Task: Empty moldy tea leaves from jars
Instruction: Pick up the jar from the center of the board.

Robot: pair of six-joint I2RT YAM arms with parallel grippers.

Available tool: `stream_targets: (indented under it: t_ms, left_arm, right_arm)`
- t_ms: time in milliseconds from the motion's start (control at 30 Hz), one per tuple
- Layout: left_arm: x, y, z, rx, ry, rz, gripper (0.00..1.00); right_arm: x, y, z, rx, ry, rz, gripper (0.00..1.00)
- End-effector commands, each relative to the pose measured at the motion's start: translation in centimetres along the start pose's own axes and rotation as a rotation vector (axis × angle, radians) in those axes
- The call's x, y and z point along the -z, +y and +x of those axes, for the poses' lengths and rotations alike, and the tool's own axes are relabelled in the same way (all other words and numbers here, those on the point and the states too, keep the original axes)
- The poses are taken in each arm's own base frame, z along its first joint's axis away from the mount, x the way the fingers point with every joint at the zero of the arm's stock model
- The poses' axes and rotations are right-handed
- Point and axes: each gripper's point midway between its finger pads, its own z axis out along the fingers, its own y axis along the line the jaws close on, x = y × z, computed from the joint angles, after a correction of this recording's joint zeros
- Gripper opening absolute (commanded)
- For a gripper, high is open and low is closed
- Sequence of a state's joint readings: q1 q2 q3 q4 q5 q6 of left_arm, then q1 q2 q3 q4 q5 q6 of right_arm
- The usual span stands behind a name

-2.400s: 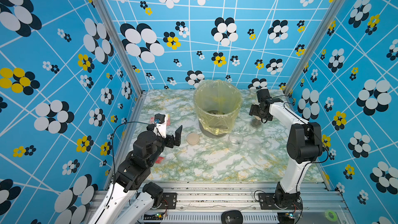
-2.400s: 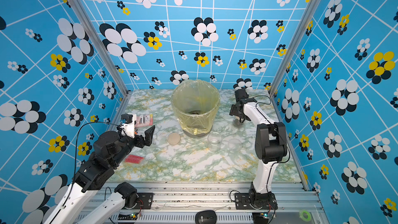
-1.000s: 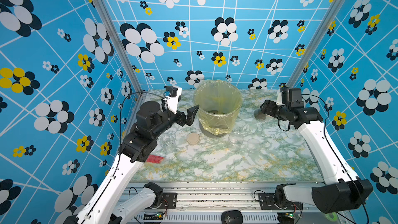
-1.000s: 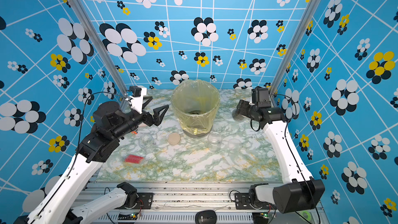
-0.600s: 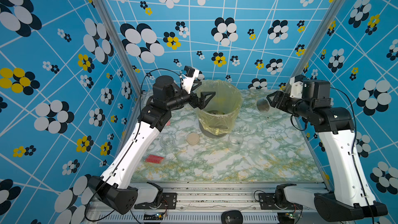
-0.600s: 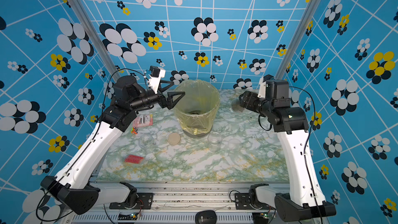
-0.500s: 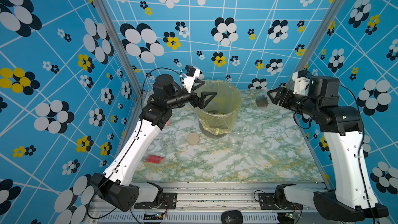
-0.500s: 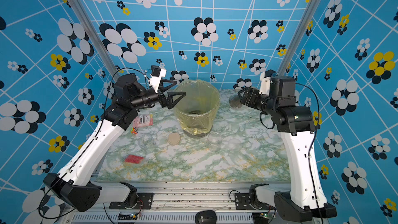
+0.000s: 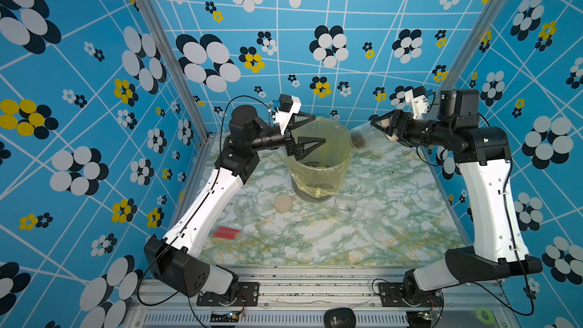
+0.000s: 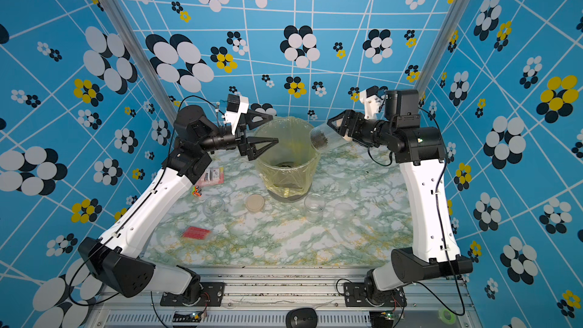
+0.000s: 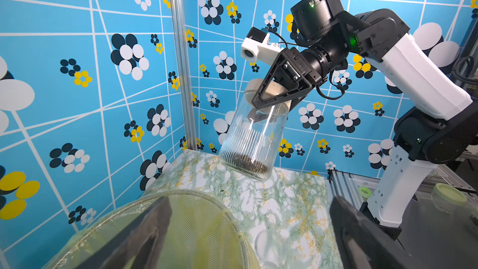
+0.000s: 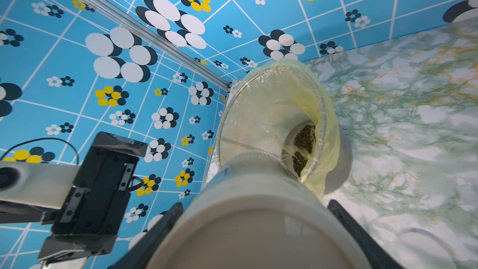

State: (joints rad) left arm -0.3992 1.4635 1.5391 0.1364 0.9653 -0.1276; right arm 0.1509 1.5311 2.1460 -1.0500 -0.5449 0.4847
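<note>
My right gripper (image 9: 383, 130) (image 12: 254, 213) is shut on the beige-lidded end of a clear ribbed jar (image 9: 362, 138) (image 10: 323, 138) (image 11: 254, 138). The jar hangs tilted in the air beside the right rim of the yellow-bagged bin (image 9: 318, 178) (image 10: 284, 178), base toward the bin. Moldy tea leaves (image 11: 248, 164) lie dark in the jar's base. More tea leaves (image 12: 304, 135) lie at the bin's bottom. My left gripper (image 9: 318, 129) (image 10: 274, 129) (image 11: 248, 213) is open and empty over the bin's left rim.
In front of the bin stand two empty lidless jars (image 9: 244, 206) (image 9: 344, 206), with a beige lid (image 9: 283, 203) and a translucent lid (image 9: 371, 211) lying beside them. A red packet (image 9: 225, 232) lies front left. Another packet (image 10: 213, 174) lies under the left arm.
My right arm lifted the jar from the table's back right up beside the bin's rim. My left arm rose from the front left and reached over the bin's left rim, still open.
</note>
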Motion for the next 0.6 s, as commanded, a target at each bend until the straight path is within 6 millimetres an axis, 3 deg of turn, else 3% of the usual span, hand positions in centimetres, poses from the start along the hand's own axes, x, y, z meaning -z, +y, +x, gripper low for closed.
stream_targets:
  t_ms: [0,333,567]
  left_arm:
    - [-0.7,0.0,-0.4,-0.036,-0.035,0.071,0.99]
    - [-4.3,1.6,0.8,-0.068,-0.015,0.144,0.99]
    - [-6.2,2.3,1.2,-0.047,-0.021,0.239,0.99]
  right_arm:
    - [1.0,4.9,-1.5,0.065,-0.041,-0.167,0.18]
    - [-1.8,7.3,-2.8,0.066,-0.003,-0.252,0.15]
    - [-3.5,7.7,-2.9,0.047,0.035,-0.314,0.14]
